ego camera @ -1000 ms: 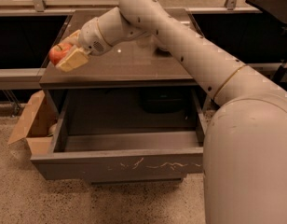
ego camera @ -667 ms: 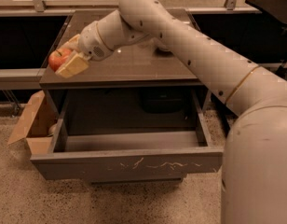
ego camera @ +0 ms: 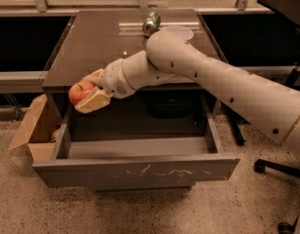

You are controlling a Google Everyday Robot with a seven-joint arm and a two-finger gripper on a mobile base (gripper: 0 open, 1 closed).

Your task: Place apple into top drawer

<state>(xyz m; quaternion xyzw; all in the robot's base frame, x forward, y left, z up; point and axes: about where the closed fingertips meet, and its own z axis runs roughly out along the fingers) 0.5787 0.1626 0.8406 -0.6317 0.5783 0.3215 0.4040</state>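
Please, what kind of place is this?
Probably an office or lab: a speckled hard floor, a wheeled chair base and a cardboard box beside the cabinet. The claw holds the apple above one end of the open top drawer.

The thick cream-white robot arm (ego camera: 228, 89) is reaching in from the right, bending at a rounded elbow and sloping down leftward to the wrist (ego camera: 116, 79). At its left tip the two-finger gripper (ego camera: 85, 92) is pointing left, its tan fingers (ego camera: 94, 100) pressing above and below a round red-orange apple (ego camera: 80, 91) clamped between them.
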